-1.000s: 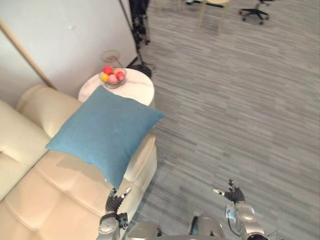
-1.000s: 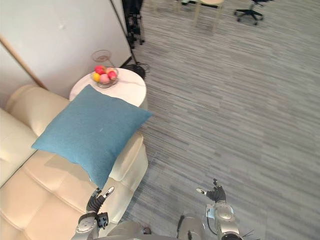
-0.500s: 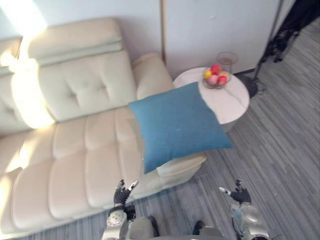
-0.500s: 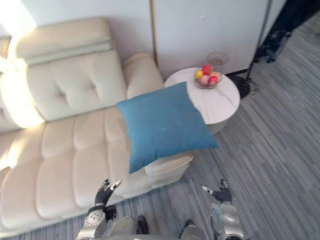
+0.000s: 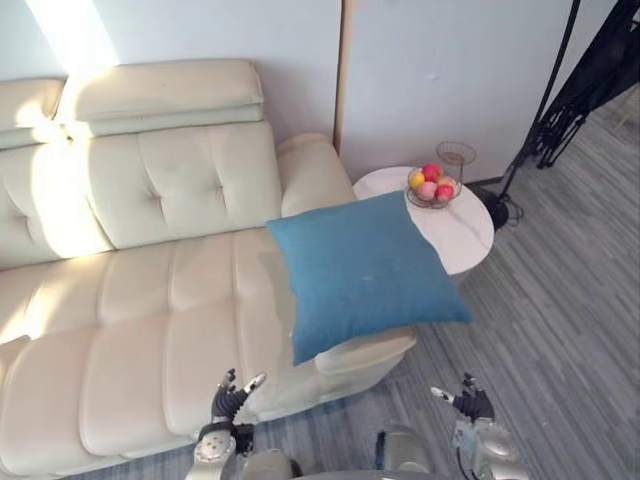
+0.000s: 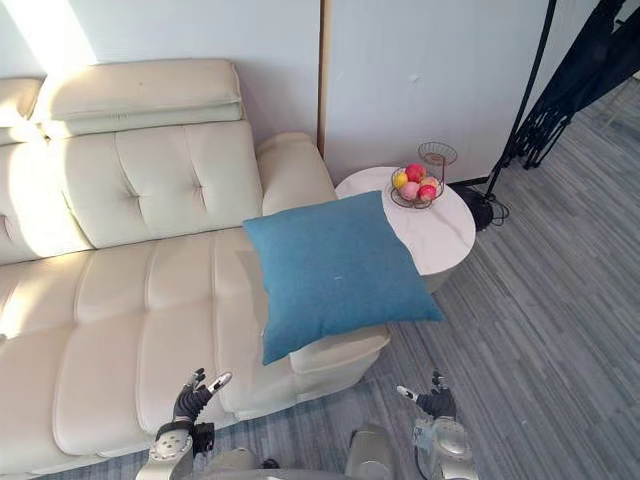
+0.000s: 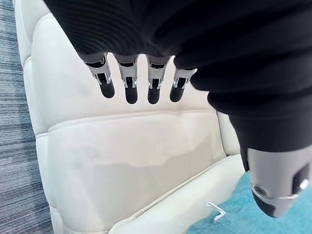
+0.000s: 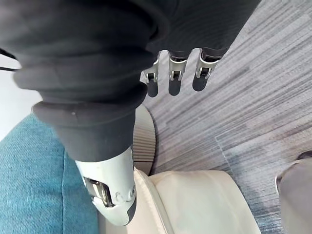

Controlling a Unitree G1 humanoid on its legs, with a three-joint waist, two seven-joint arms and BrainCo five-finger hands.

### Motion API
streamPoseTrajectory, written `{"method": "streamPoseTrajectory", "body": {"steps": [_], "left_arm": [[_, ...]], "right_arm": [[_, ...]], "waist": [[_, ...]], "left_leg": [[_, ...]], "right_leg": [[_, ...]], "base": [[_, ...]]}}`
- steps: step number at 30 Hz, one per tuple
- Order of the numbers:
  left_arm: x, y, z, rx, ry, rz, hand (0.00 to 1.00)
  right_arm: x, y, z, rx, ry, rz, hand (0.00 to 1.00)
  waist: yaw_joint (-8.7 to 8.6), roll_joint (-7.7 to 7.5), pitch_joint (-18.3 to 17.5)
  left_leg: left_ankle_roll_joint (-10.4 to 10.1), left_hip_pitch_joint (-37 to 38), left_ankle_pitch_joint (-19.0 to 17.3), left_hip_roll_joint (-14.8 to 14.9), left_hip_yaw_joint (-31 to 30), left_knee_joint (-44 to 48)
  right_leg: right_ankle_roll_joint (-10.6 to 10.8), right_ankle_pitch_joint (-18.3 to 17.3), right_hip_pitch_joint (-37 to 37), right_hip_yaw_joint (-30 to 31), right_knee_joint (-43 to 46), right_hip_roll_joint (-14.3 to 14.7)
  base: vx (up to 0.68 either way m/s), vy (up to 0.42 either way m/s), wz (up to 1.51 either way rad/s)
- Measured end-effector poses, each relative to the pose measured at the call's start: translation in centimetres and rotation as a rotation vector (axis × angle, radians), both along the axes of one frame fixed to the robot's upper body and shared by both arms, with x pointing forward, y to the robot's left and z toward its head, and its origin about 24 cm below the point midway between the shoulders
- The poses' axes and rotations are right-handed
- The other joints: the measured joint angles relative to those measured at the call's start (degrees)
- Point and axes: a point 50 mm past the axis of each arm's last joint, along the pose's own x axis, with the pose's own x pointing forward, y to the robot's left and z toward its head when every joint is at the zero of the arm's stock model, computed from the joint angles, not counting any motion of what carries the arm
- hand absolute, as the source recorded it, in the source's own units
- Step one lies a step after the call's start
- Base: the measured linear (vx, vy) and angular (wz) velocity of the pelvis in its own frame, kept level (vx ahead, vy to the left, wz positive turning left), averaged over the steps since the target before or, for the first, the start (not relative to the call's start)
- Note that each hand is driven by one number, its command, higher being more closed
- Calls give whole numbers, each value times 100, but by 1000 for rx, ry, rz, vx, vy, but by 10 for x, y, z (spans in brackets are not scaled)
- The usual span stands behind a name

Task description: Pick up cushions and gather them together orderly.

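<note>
One square blue fabric cushion (image 5: 365, 270) lies across armrest of cream leather sofa (image 5: 130, 300), ahead of and between both robot hands, touching neither; left robot hand (image 5: 228, 400) and right robot hand (image 5: 468, 404) released, fingers relaxed, empty

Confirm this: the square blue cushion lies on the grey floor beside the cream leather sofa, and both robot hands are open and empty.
Wrong in one point. The square blue cushion rests on the armrest of the cream leather sofa, not on the grey floor; the left eye view shows it. The left hand and right hand are open and empty.
</note>
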Motion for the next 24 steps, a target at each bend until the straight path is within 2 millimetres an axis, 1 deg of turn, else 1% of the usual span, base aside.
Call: {"method": "streamPoseTrajectory", "body": {"steps": [1,2,3,5,7,9,11,12,14,15,17,18,19,20,21,22,23,24], "left_arm": [[3,-4,1,-7,-6,-10,0],[7,-9,2,-14,-21,-22,0],[12,-10,4,-17,-35,-25,0],[14,-10,6,-17,-44,-25,0],[19,-11,9,-17,-67,-30,0],[27,-13,15,-17,-99,-39,0],[29,-13,18,-16,-116,-42,0],[29,-14,18,-16,-117,-45,0],[30,-15,19,-16,-124,-52,0],[31,-16,21,-15,-131,-57,0],[42,-23,28,-16,-173,-92,0],[45,-25,30,-18,-182,-102,0],[56,-29,37,-18,-213,-123,0],[61,-31,40,-18,-227,-132,0],[72,-36,47,-16,-259,-153,0],[75,-37,49,-16,-268,-157,0],[89,-41,60,-11,-311,-159,0],[96,-42,65,-9,-330,-161,0]], "right_arm": [[-1,-5,1,-7,-1,-20,0],[-2,-14,4,-21,-9,-48,0],[2,-20,7,-39,-21,-58,0],[3,-25,11,-57,-35,-69,0],[5,-30,19,-84,-71,-68,0],[11,-43,36,-142,-149,-88,0],[16,-50,49,-185,-197,-90,0],[18,-52,52,-193,-213,-93,0],[29,-52,64,-224,-265,-72,0],[33,-52,66,-229,-276,-66,0],[52,-49,79,-243,-334,-32,0],[59,-48,83,-248,-349,-13,0],[81,-40,96,-257,-400,51,0],[87,-37,100,-259,-417,69,0],[100,-30,108,-264,-447,111,0],[104,-28,109,-264,-453,124,0],[123,-18,120,-260,-492,170,0],[130,-14,125,-260,-510,184,0]], "waist": [[-49,86,18],[-55,240,-4],[-55,350,4],[-76,406,2],[-89,402,1],[-109,391,6],[-119,386,3],[-123,388,3],[-114,382,-1],[-113,382,-1],[-84,383,-1],[-85,393,6],[-89,395,12],[-86,395,17],[-78,405,69],[-68,401,76],[-66,389,103],[-66,390,137]], "left_leg": [[-50,22,13,48,-49,-9],[-109,31,47,121,-56,-95],[-158,60,74,190,-7,-190],[-272,221,143,252,2,-385],[-318,324,172,284,-10,-566],[-365,293,220,261,-36,-698],[-356,205,265,226,-50,-730],[-344,187,287,211,-71,-755],[-323,104,450,149,-107,-940],[-324,94,497,138,-110,-981],[-326,-118,691,58,-141,-1143],[-321,-192,725,47,-163,-1155],[-299,-371,797,33,-202,-1154],[-298,-430,810,33,-227,-1141],[-303,-532,841,40,-286,-1099],[-302,-563,853,40,-292,-1093],[-266,-790,882,32,-322,-1009],[-255,-896,896,24,-332,-963]], "right_leg": [[-18,12,27,-69,-9,26],[-25,10,30,-78,-69,109],[-41,19,1,-55,-86,193],[-53,24,60,-66,-99,286],[-61,29,152,-103,-174,346],[-151,89,189,-119,-414,335],[-161,138,187,-129,-539,300],[-161,166,193,-142,-594,289],[-155,348,173,-160,-875,264],[-151,411,152,-165,-957,261],[-150,607,-26,-193,-1161,196],[-154,655,-59,-223,-1213,180],[-173,785,-179,-262,-1312,167],[-181,821,-210,-285,-1331,162],[-195,903,-225,-321,-1408,150],[-199,926,-245,-322,-1420,149],[-213,1011,-418,-330,-1426,131],[-215,1050,-495,-328,-1434,121]], "base": [[241,-173,28],[188,-111,-6],[148,-89,-18],[111,-115,-17],[36,-88,-7],[-5,-11,6],[-36,21,6],[-55,26,12],[-36,17,10],[-9,5,4],[-26,-2,10],[-106,-12,17],[-79,-12,13],[-123,-23,19],[-57,-13,15],[-151,-30,17],[-131,-24,7],[-216,-32,10]]}}
